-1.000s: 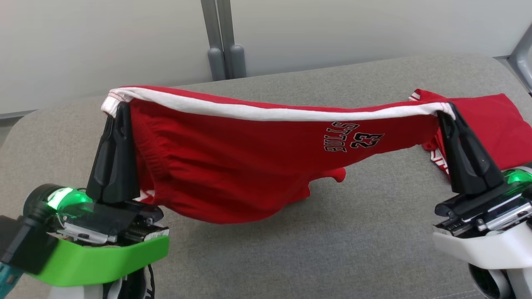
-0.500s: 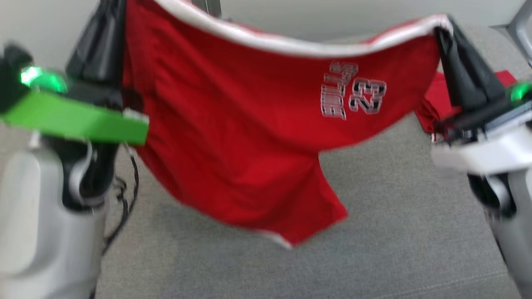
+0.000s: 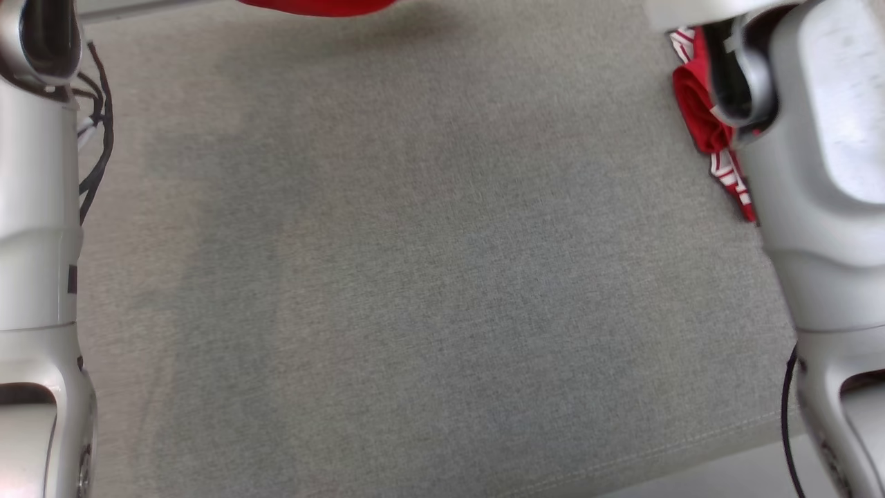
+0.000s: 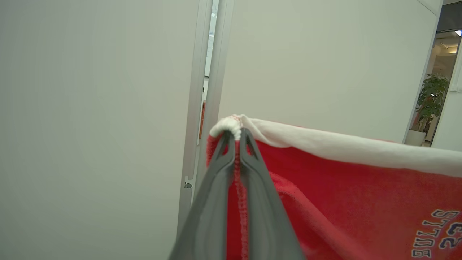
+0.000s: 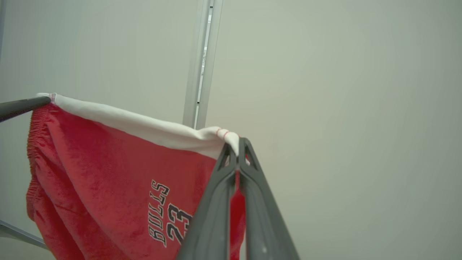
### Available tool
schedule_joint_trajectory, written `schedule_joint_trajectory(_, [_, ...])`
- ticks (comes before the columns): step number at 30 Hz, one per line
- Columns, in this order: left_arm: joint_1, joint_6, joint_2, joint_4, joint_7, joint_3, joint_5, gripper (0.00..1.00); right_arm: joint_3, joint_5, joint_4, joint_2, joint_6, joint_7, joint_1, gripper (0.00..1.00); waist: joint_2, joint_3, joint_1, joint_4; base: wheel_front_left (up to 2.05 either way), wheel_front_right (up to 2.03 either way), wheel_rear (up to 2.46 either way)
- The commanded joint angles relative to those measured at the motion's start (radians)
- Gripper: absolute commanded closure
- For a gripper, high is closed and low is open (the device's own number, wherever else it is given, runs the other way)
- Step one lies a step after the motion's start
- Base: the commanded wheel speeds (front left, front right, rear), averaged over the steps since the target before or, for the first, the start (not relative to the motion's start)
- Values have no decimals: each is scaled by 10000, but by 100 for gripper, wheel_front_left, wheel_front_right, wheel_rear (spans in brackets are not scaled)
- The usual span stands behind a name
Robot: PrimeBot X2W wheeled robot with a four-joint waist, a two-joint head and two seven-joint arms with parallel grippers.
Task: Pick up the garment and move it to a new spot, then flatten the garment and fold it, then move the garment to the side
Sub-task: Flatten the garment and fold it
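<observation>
The left gripper point(image 4: 234, 134) is clamped shut on one end of the white band of a red garment point(image 4: 343, 195) of soft fabric, printed "BULLS 23". The band is stretched across to the right gripper point(image 5: 238, 145), which is pinched shut on the other end. The garment is thus held up in the air between the two, hanging freely in front of a pale wall panel point(image 4: 90, 108). In the head view, only its lowest red edge is caught at the top of the frame, well above the grey woven cushion point(image 3: 415, 277).

The first step, carrying the garment to a new spot, is judged to be in hand. Next, a level lowering onto the bare grey middle is called for, with the band kept taut so that the cloth is laid down flat.

Black cables point(image 3: 97, 124) are seen along the pale left arm point(image 3: 34, 242). At the right edge of the cushion, a second folded red-and-white garment point(image 3: 698, 117) lies partly behind the pale right arm point(image 3: 816, 194). It would probably be overlapped if the garment were set too far right.
</observation>
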Motion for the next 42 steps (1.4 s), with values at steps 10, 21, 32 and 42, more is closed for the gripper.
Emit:
schedule_joint_trajectory(10, [1619, -155, 23, 1503, -1634, -319, -938, 100, 420, 255, 123, 594, -7, -83, 1786, 100, -1, 1546, -1, -484, 0, 0, 0])
schedule_joint_trajectory(21, [5550, -161, -50, -2689, -1798, -374, -1759, 100, -636, 192, -2414, 168, -7, -78, 4930, 100, -1, 410, -1, 319, 0, 0, 0])
schedule_joint_trajectory(32, [10161, -155, -1084, -5808, -1803, 148, -1194, 100, -1933, -15, -4748, 278, -9, -78, 8987, 100, -1, -1818, -1, 507, 0, 0, 0])
schedule_joint_trajectory(42, [13344, -154, -1529, -7723, -1804, 271, -993, 100, -2280, -477, -6700, 245, -12, 99, 11913, 100, -1, -2669, -1, 371, 0, 0, 0])
